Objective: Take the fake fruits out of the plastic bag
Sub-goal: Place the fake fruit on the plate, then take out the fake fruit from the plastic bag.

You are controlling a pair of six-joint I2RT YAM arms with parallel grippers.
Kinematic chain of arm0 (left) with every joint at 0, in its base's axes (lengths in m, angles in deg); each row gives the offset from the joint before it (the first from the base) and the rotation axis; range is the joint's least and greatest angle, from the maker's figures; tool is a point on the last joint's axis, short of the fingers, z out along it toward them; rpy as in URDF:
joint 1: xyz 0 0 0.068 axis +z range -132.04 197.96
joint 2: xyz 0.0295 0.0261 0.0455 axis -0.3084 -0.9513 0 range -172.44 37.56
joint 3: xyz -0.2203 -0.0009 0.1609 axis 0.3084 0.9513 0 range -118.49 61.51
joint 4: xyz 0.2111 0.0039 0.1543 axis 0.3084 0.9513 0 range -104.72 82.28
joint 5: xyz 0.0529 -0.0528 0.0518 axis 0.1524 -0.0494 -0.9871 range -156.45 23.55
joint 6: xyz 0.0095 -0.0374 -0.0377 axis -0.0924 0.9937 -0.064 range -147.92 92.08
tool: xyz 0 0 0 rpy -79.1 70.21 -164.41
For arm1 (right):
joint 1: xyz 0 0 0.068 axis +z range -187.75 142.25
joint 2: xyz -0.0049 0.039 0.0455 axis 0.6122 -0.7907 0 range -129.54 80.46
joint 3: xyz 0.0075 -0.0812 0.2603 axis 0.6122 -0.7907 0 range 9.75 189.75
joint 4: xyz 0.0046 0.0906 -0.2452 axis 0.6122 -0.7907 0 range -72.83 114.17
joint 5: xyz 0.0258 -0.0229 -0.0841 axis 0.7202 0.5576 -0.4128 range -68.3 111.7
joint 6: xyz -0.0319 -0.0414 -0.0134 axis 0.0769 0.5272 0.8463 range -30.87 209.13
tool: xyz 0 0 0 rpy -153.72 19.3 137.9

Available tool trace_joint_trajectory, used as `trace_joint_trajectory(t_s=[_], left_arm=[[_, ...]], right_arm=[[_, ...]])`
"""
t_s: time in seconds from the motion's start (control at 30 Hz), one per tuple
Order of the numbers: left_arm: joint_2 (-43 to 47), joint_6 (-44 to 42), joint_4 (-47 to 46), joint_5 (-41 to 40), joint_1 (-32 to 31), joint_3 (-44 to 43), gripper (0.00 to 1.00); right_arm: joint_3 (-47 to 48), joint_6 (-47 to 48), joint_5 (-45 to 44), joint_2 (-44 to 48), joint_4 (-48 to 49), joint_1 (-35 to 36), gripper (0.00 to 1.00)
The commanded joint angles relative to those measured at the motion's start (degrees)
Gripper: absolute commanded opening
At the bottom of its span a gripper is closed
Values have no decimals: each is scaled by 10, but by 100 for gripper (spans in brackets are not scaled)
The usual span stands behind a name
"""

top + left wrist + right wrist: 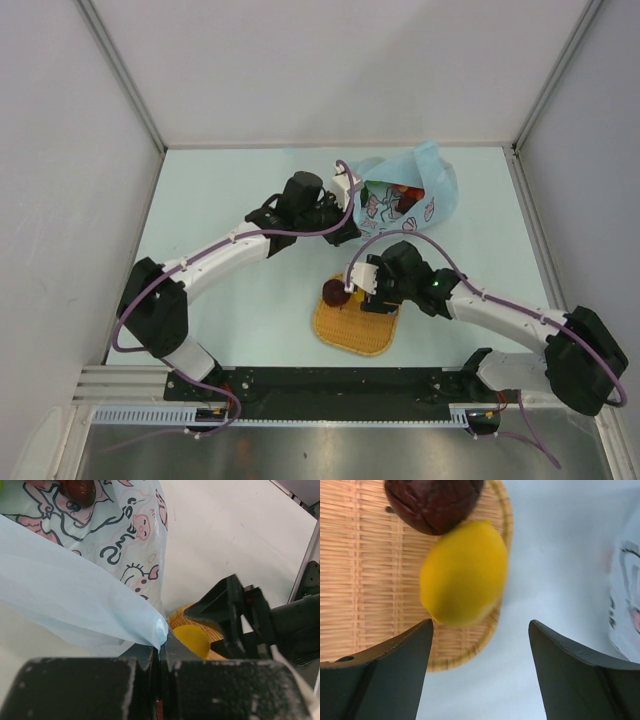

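The pale blue plastic bag lies at the back of the table with its mouth toward the arms; red fruits show inside. My left gripper is shut on the bag's edge, and a reddish-brown fruit lies on the printed plastic. My right gripper hangs open over the rim of the woven orange tray. A yellow lemon lies free on the tray just beyond the fingertips, slightly blurred, against a dark purple plum. Nothing is between the right fingers.
The tray sits near the table's front, between the two arms, with the plum at its far left edge. Grey walls enclose the table on the left, back and right. The bag is close on the right gripper's right.
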Motion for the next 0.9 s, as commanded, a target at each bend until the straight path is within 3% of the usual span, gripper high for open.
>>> trace_joint_trajectory(t_s=[0.0,0.1,0.17,0.2,0.27,0.33,0.43,0.57,0.67,0.87], left_arm=[[10,3,-16,13,4,-9,0],[10,-2,-13,10,5,-7,0],[11,-7,-11,10,5,-4,0],[12,-8,-12,10,5,-2,0],[12,-6,-15,12,5,2,0],[8,-2,-14,19,5,-3,0],[5,-1,-3,27,5,-17,0],[20,0,11,6,7,-21,0],[48,-1,17,-4,13,-7,0],[108,-22,27,-13,15,40,0]], right_arm=[[39,-13,9,70,-49,-38,81],[94,-58,62,91,-61,-108,80],[143,-157,125,80,-49,-165,78],[159,-187,140,67,-45,-211,75],[186,-242,135,20,-22,-229,63],[213,-262,116,-10,7,-240,53],[243,-284,90,-86,70,-241,45],[277,-299,42,-208,123,-244,40],[277,-325,10,-247,123,-247,38],[250,-365,13,-224,106,-241,37]])
